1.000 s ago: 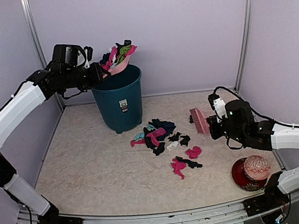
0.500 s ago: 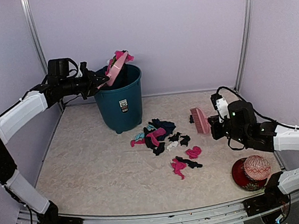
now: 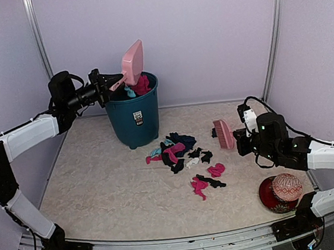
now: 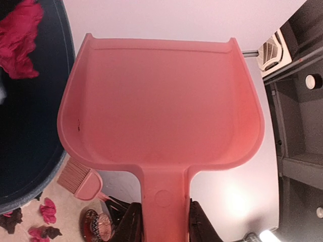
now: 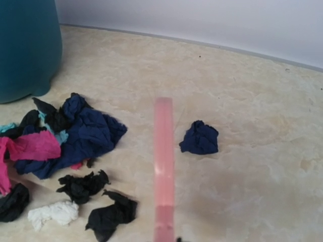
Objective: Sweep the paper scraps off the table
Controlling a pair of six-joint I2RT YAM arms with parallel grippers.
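the dustpan is clamped upright over the bin by the left gripper; the brush seems gripped by the right gripper.

We see one white label on the teal bin's front; its print is too small to read.

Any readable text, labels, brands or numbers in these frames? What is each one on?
White sticker on the bin: it carries dark print, but it is too small to read.
Dustpan and brush: no text shows on either.
Nothing else is legible in any view.
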